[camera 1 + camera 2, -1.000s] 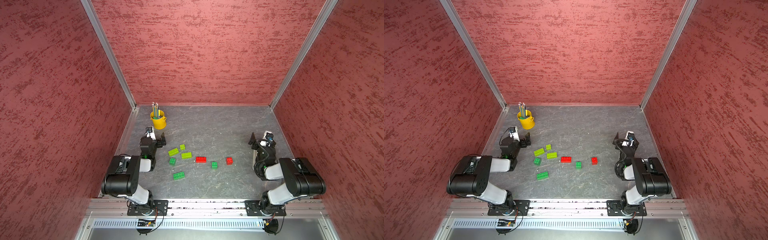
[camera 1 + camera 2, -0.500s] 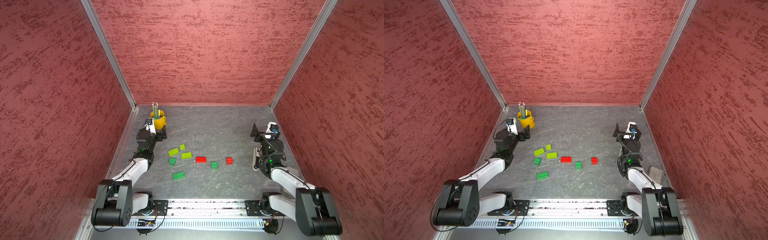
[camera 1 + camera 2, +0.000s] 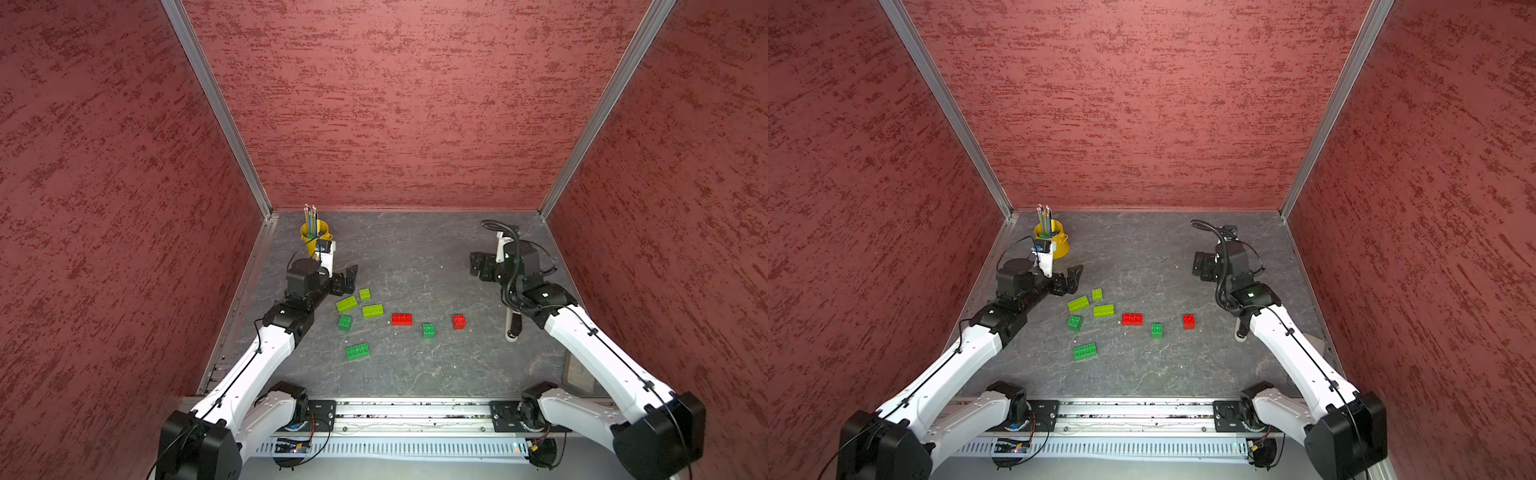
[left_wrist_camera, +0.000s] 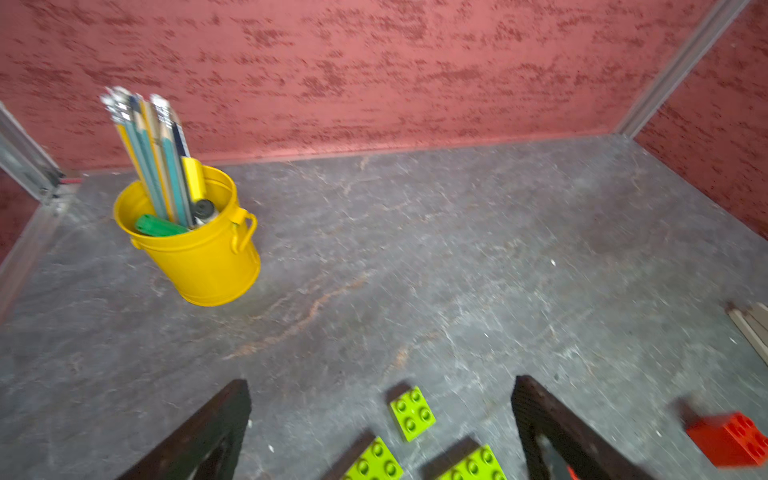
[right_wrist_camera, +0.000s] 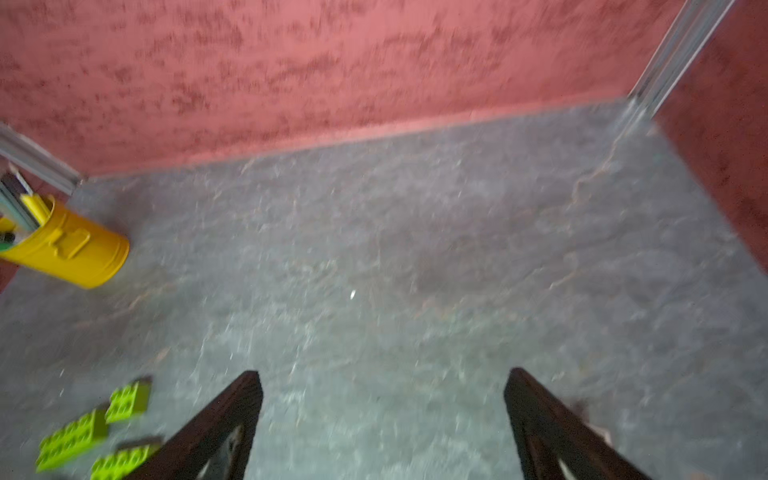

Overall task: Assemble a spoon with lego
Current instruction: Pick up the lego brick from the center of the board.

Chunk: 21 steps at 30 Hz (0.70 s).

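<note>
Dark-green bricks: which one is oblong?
The dark-green brick nearest the front rail, lying alone; the two other dark-green bricks are small squares.

A yellow bucket [image 4: 208, 262] stands in a corner of the grey, veined floor [image 3: 415, 249]; behind it rises the back wall [image 3: 395, 104] and just beside it a side wall [image 3: 104, 187], both mottled red, joined by an aluminium post [image 3: 217, 108] that meets the floor near the bucket. Well across the floor from the bucket stand a matching wall [image 3: 685, 166] and a second post [image 3: 602, 108]; along the edge farthest from the bucket runs a metal rail [image 3: 415, 411]; the light is even.
</note>
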Tool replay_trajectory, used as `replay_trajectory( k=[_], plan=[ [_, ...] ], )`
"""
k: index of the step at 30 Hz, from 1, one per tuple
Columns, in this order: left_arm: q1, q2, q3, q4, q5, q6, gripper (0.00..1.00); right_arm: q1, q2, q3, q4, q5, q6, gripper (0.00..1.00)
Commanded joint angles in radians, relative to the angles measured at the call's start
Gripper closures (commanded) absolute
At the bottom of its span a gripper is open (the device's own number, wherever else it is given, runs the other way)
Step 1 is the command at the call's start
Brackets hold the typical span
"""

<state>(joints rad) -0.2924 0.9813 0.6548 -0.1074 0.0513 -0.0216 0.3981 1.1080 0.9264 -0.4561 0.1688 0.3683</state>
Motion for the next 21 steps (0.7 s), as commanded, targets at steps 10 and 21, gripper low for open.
replay_trajectory(
  k=[10,21],
  plan=[
    [-0.123,-0.092,-0.048,-0.104,0.067,-0.084,0.01,0.149,0.212,-0.020,-0.270,-0.182,0.145,0.24],
    [-0.149,-0.143,-0.086,-0.101,0.066,-0.101,0.00,0.148,0.413,-0.028,-0.242,-0.208,0.098,0.33]
  ],
)
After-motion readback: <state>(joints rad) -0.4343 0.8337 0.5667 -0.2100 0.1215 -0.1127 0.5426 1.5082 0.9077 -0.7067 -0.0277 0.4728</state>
